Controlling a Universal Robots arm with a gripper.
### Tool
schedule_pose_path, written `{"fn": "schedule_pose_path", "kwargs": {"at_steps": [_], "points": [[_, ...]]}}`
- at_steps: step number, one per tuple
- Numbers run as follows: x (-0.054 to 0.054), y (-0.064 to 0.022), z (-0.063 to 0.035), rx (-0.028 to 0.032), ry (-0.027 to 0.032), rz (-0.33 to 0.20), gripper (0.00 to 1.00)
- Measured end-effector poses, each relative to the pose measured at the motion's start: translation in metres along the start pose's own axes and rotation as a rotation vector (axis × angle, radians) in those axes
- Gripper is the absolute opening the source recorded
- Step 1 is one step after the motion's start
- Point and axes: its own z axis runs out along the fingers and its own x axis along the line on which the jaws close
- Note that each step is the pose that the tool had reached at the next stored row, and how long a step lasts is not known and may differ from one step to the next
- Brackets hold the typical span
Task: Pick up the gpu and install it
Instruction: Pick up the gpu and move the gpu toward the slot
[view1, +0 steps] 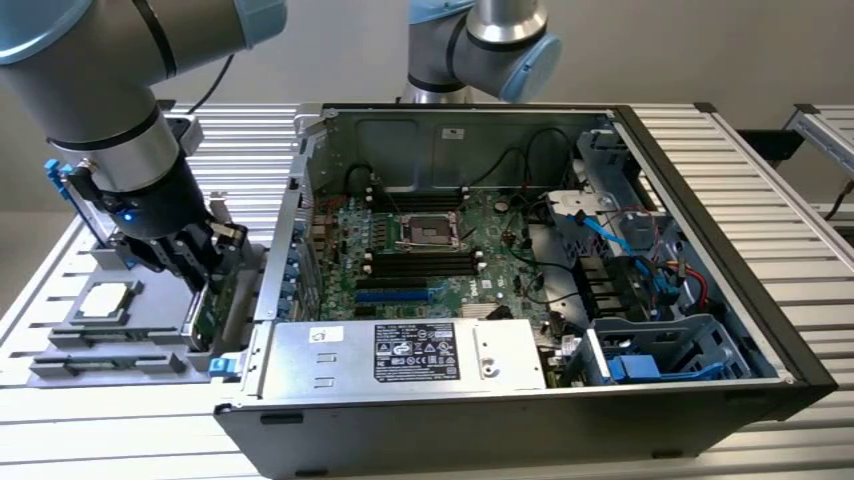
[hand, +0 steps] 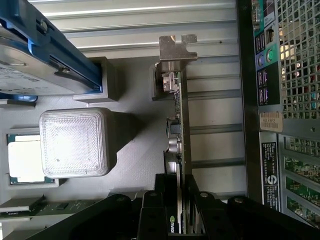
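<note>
The gpu (view1: 204, 306) stands on edge in a grey fixture tray (view1: 94, 352) just outside the open computer case (view1: 694, 200), at the exterior view's left. Its green board faces the case. In the wrist view the gpu (hand: 181, 125) is seen edge-on, its silver end bracket (hand: 177, 47) at the far end from the camera. My gripper (view1: 200, 268) is lowered onto the card's upper edge. Its black fingers (hand: 160, 210) are on both sides of the card, and the gripper (hand: 184, 220) is opening to release it. The card still sits in the fixture.
A square silver processor chip (view1: 107, 298) lies in the tray beside the card. A hard drive in a blue frame (hand: 35, 55) stands behind it. A translucent white block (hand: 75, 142) sits between them. The motherboard (view1: 427, 250) lies exposed inside the case, whose perforated rear panel (hand: 295, 75) is close to the card.
</note>
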Motion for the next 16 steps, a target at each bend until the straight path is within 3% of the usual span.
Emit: {"fn": "schedule_pose_path", "kwargs": {"at_steps": [16], "points": [[0.0, 0.0, 0.0, -0.0001, 0.0, 0.0, 0.27]]}}
